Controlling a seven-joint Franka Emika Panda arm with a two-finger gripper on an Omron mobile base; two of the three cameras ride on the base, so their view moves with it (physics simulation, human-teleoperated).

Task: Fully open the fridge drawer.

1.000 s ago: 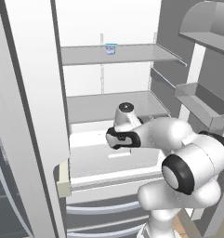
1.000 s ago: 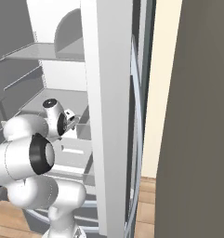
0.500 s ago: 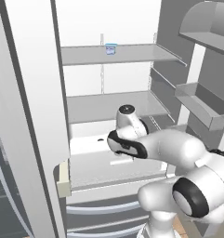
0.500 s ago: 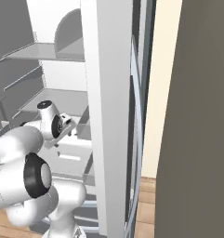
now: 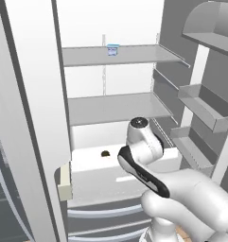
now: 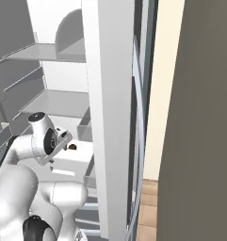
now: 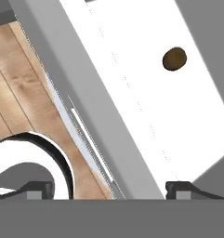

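Observation:
The fridge drawer (image 5: 101,182) is a wide white bin under the lowest shelf, pulled out toward me; it also shows in the right base view (image 6: 63,164). A small brown lump (image 5: 105,153) lies on its white floor (image 7: 146,93). My hand (image 5: 136,156) hangs over the drawer's front right part, pointing down. In the hand view my gripper (image 7: 108,189) is open, its fingertips (image 7: 39,188) wide apart on either side of the drawer's grey front wall (image 7: 85,97). Nothing is clamped between them.
Two flat grey shelves (image 5: 115,106) sit above the drawer, and the upper one carries a small blue cup (image 5: 112,49). Grey door bins (image 5: 203,108) line the open door at the right. The other door's edge (image 6: 110,117) stands close on my left. Wooden floor (image 7: 20,83) lies below.
My hand has drawn back toward me and a little to the right, with the elbow swinging lower. The drawer looks slightly further out than before.

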